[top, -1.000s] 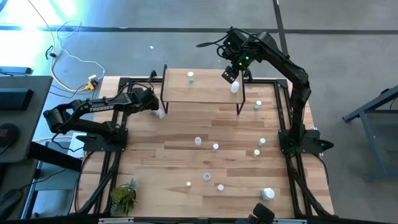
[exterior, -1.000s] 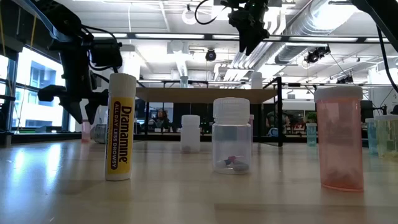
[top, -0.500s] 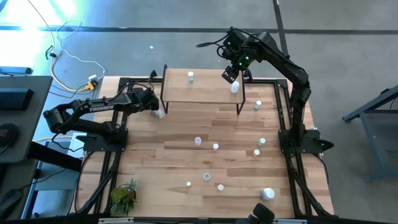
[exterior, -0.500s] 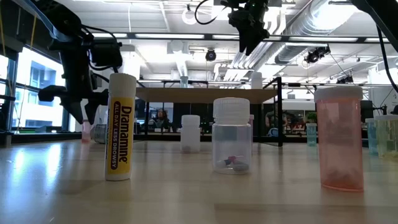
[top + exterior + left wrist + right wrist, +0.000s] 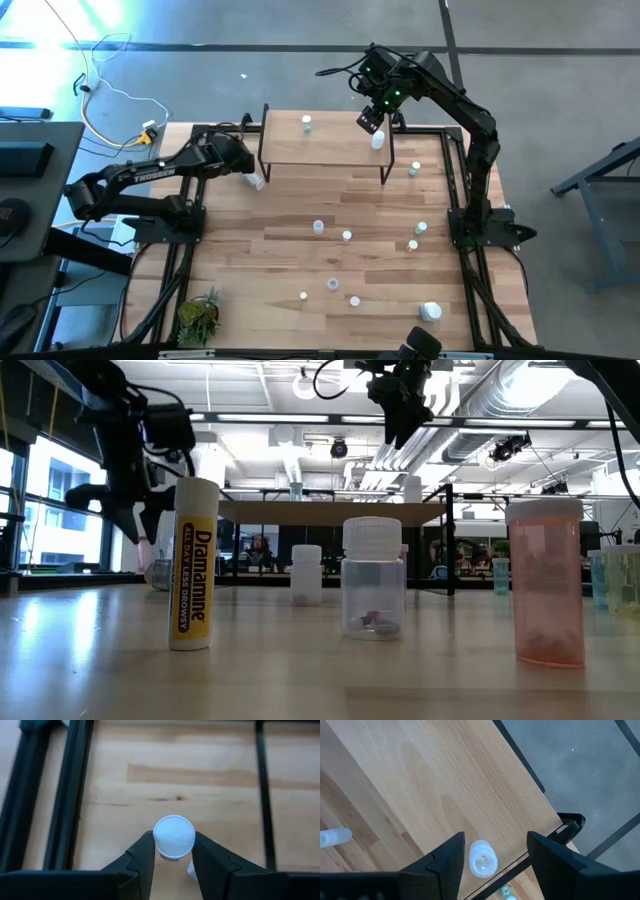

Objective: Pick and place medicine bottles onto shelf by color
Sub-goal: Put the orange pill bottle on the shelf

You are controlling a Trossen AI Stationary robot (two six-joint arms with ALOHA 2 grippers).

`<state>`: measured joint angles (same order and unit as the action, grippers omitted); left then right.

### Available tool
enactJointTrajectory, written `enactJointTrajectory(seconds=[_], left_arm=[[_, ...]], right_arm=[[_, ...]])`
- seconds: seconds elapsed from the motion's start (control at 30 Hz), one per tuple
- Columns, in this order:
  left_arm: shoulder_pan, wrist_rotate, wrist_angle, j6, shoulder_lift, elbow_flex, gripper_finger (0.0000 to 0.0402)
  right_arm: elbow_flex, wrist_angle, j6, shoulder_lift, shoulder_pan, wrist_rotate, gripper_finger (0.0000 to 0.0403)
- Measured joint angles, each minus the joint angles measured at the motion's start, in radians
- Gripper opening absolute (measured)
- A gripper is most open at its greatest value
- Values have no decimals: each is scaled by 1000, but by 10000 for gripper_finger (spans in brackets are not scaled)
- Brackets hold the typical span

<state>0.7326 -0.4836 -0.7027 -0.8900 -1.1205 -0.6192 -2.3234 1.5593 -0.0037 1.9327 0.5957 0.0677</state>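
Left tool (image 5: 171, 855) clamped on white-capped bottle (image 5: 173, 836), off left end of shelf (image 5: 325, 140), just above desk (image 5: 300, 260). Right tool (image 5: 493, 852) half open, holding nothing, above white bottle (image 5: 482, 859) standing near shelf's right end. White-capped green bottle (image 5: 306, 123) on shelf rear.

Risk: grip sits high at cap; bottle may pivot or slip during lift. Shelf leg close by; swing could clip it.

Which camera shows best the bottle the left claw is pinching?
The left wrist view: the white-capped bottle sits big and centred between the left gripper's fingers. The high view shows only a tiny white speck; the low view barely shows it; the right wrist view misses it.
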Motion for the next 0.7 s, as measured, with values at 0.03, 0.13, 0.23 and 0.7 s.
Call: enactJointTrajectory(seconds=[0.03, 0.13, 0.23, 0.7], left_arm=[[0, -3, -14, 12, 7, -17, 108], [0, -8, -55, 50, 21, -78, 109], [0, -26, -111, 86, 26, -150, 109], [0, -53, -239, 258, 26, -504, 110]], right_arm=[[0, 0, -2, 0, 0, 0, 204], [0, 0, -4, 0, 0, 0, 204], [0, 0, -4, 0, 0, 0, 204], [0, 0, -5, 0, 0, 0, 204]])
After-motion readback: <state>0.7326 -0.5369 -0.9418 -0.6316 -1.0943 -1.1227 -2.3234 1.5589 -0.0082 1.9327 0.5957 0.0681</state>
